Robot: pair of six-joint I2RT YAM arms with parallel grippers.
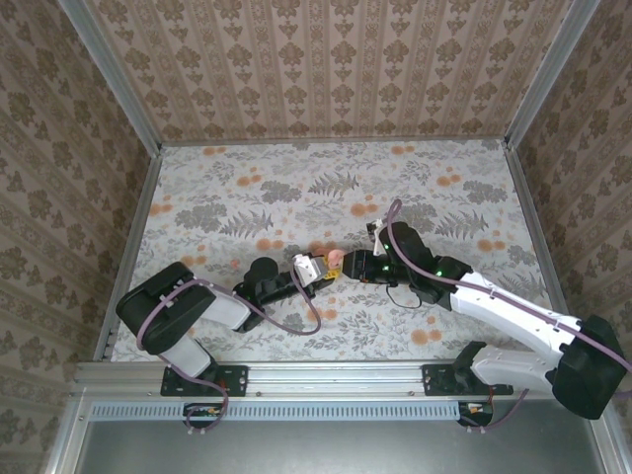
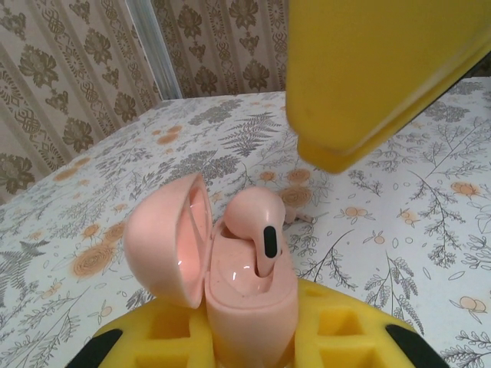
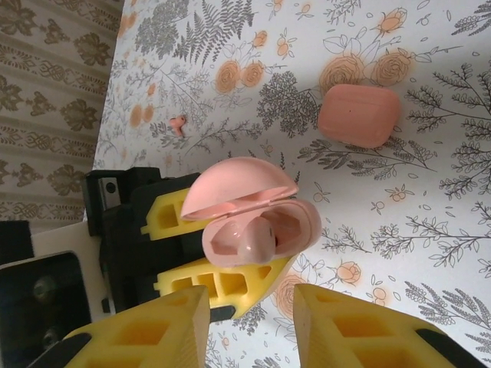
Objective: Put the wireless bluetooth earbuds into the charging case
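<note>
Mid-table: left gripper (image 2: 253, 337) clamps open coral-pink hinged plastic case (image 2: 238, 295), glossy pink earbud (image 2: 249, 218) seated; right gripper (image 3: 252, 307) parted, empty.

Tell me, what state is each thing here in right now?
charging case: lid open
left gripper: shut on charging case
earbud in case: sticking up from its slot
loose earbud: lying on the table
second case: closed, on the table
right gripper: open, empty

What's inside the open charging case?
One earbud sits in the charging case, head above the rim, lid open. Its lower stem is hidden in the socket. The second socket looks empty, though its bottom is covered.
</note>
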